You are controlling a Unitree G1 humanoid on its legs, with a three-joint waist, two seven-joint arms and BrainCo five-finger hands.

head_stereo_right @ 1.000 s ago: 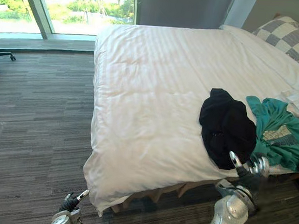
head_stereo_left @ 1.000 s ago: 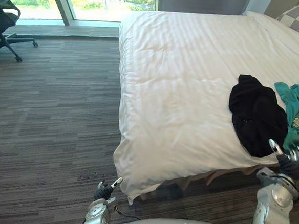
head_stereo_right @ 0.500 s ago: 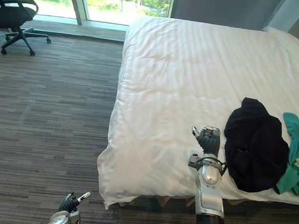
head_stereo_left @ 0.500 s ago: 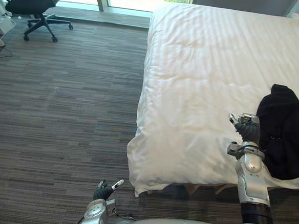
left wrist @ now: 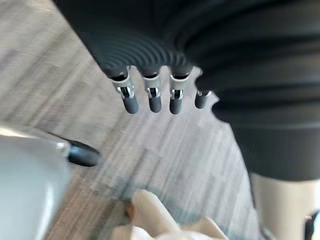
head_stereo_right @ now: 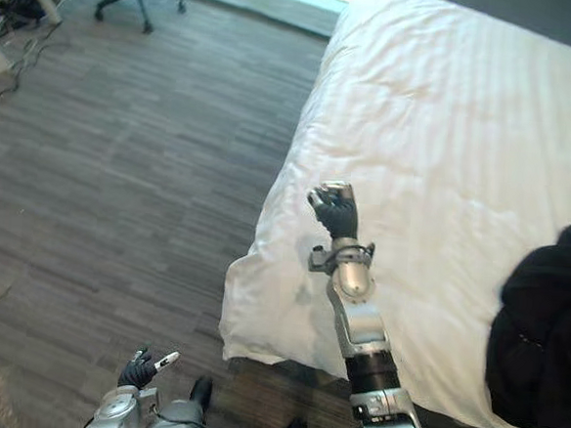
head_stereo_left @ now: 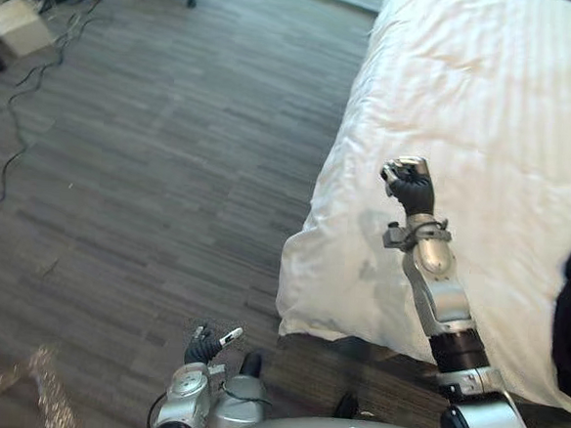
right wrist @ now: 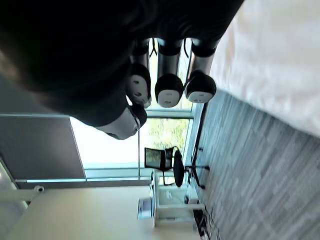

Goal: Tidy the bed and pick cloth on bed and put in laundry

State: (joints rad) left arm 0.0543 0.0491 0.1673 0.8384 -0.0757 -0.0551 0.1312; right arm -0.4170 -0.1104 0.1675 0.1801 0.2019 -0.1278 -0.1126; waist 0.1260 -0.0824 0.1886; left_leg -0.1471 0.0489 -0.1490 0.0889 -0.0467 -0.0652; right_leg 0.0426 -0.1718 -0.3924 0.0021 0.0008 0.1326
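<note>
The right robot hand (head_stereo_left: 408, 183) is balled up, its silver fingers curled under the dark ribbed cover and clutching nothing. Its arm stands nearly upright at mid-frame over the lower left corner of the bed (head_stereo_right: 448, 127), which is smooth, white and faintly striped. The left robot hand (head_stereo_left: 203, 344) hangs at the bottom edge, fingers loosely straight above the grey streaked carpet (head_stereo_right: 122, 163). A crumpled black cloth (head_stereo_right: 542, 330) lies on the bed at the right edge, well apart from both hands.
</note>
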